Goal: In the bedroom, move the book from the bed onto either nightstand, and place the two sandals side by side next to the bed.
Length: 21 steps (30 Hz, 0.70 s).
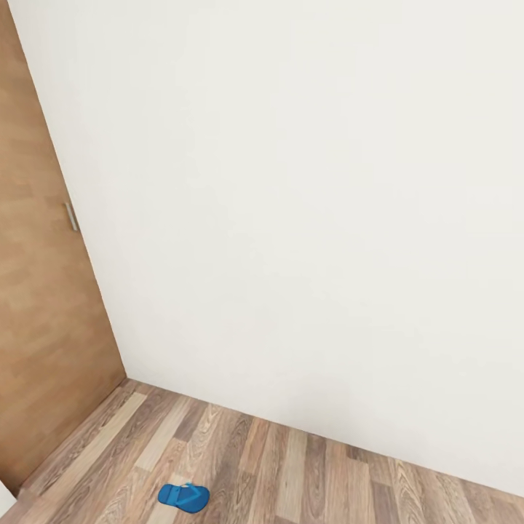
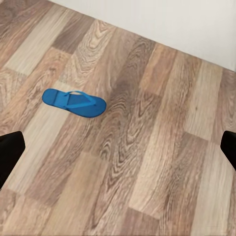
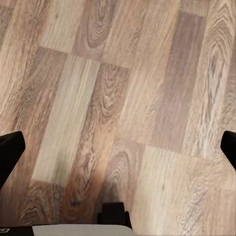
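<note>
A plain white wall (image 1: 306,218) takes up most of the head view, running from about 10 o'clock down toward 4 o'clock. A brown wooden door (image 1: 44,327) with a small metal handle (image 1: 70,217) stands at 9 o'clock, meeting the wall in a corner. Below lies the wood-plank floor (image 1: 306,480), light brown with darker boards mixed in. One blue sandal (image 1: 183,497) lies flat on the floor at about 7 o'clock, near the corner but apart from wall and door.

In the left wrist view the sandal (image 2: 74,102) rests strap-up on the planks. The left gripper (image 2: 118,150) has its dark fingers (image 2: 10,152) spread wide, holding nothing. The right gripper (image 3: 118,150) likewise has its fingers (image 3: 10,152) wide apart over bare floor.
</note>
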Tool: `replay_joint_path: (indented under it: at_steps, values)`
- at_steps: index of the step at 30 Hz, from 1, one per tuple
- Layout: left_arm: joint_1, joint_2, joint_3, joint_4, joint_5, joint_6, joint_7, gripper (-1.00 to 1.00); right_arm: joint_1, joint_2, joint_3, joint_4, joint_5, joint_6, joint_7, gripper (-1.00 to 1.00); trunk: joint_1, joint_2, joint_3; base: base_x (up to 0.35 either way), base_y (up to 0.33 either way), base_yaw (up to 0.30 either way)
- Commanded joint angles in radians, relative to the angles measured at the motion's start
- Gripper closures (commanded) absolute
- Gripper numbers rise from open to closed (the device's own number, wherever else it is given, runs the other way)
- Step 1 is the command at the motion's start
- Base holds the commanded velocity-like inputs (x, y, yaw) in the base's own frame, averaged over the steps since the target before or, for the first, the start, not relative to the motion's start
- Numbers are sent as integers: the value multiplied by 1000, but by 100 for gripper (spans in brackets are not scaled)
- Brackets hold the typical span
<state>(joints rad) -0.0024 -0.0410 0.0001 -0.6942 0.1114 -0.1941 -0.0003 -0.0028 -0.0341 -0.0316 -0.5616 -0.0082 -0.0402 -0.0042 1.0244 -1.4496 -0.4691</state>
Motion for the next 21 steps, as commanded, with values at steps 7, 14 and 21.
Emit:
replay_joint_path:
  at_steps: [7,14,21]
  values:
    - [0,0,0,0,7,-2,0,-100,0,0,-1,0,-1,-3,0,-100,1,0,-1,293,0,0]
    - [0,0,0,-1,7,-2,0,-100,0,0,-1,0,-1,-3,0,-100,1,0,-1,83,0,0]
    - [1,0,0,-1,7,-2,0,-100,0,-1,-1,0,-1,-3,0,-100,1,0,-1,17,0,3]
